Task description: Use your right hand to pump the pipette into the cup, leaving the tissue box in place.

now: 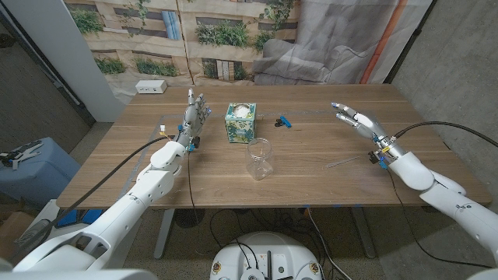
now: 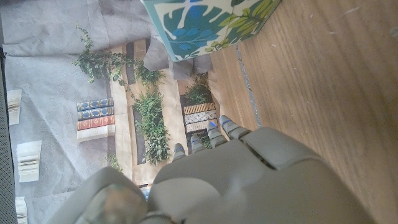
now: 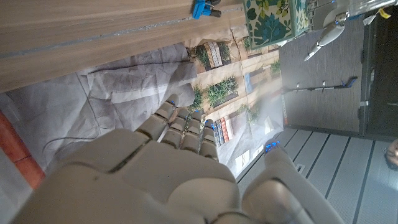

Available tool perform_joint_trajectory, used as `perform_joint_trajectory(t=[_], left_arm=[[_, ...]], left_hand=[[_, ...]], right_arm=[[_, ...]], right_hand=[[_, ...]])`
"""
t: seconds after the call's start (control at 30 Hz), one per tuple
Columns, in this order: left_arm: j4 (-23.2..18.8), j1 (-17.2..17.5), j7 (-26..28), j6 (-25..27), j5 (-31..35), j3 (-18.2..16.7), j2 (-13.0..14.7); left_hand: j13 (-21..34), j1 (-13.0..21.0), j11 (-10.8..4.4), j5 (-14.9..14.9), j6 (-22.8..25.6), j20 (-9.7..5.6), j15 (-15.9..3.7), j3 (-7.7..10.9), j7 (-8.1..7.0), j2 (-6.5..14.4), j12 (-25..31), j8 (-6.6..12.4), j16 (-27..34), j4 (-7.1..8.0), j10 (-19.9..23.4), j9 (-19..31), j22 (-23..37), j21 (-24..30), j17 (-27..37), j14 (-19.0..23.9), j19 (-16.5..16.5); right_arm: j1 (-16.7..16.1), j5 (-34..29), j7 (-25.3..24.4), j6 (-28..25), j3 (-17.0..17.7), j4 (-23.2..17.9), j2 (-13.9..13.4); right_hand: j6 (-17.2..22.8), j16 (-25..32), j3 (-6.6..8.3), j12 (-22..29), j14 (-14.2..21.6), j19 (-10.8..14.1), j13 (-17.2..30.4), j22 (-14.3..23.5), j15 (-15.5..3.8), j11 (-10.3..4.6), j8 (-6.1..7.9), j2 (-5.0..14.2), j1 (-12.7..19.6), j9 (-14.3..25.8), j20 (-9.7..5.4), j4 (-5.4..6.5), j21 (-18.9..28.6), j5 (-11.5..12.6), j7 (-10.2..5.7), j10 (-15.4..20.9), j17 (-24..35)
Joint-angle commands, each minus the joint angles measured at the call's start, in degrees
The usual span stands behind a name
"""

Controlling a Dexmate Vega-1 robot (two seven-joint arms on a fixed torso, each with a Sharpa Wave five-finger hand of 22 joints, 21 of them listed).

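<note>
A clear plastic cup stands upright at the table's middle, toward the near edge. Behind it and slightly left is the tissue box with a green and blue leaf print, also seen from the wrists. A thin clear stick, likely the pipette, lies on the table right of the cup, just by my right wrist. My right hand hovers open above the table's right side, fingers spread, holding nothing. My left hand stands open left of the tissue box, fingers pointing away.
A small blue and black object lies right of the tissue box. A white power strip sits at the far left corner. Cables run along both arms. A printed backdrop hangs behind the wooden table.
</note>
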Motion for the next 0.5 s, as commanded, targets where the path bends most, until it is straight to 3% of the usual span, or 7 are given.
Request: perform_joint_trajectory(t=[0.03,0.5], left_arm=[[0.0,0.0,0.0,0.0,0.0,0.0,0.0],[0.0,0.0,0.0,0.0,0.0,0.0,0.0]], left_hand=[[0.3,-0.1,-0.25,0.2,-0.1,-5.19,-6.61,-0.39,-0.32,2.4,0.2,0.34,0.3,0.05,-0.1,0.1,0.1,0.3,0.3,-0.4,-0.6],[0.3,-0.1,-0.27,0.2,-0.1,-5.19,-6.57,-0.39,-0.32,2.4,0.2,0.35,0.3,0.05,-0.1,0.1,0.1,0.3,0.3,-0.4,-0.6]], right_arm=[[-2.8,-15.5,-10.7,-1.9,0.4,-4.2,-6.0],[-5.3,-22.4,-12.8,-10.4,-1.3,-13.8,-14.8]], right_hand=[[-0.4,0.4,0.08,-0.2,0.4,0.7,0.3,0.2,-0.96,-0.36,-0.34,0.51,0.7,0.1,-0.26,-0.69,-0.2,-0.1,-0.50,0.3,-0.1],[-5.0,-0.3,0.82,-0.9,-1.8,-1.3,0.5,0.2,-0.29,-0.56,-1.07,0.30,3.3,0.2,0.48,-3.99,-0.9,-1.0,-1.32,-2.5,-0.7]])
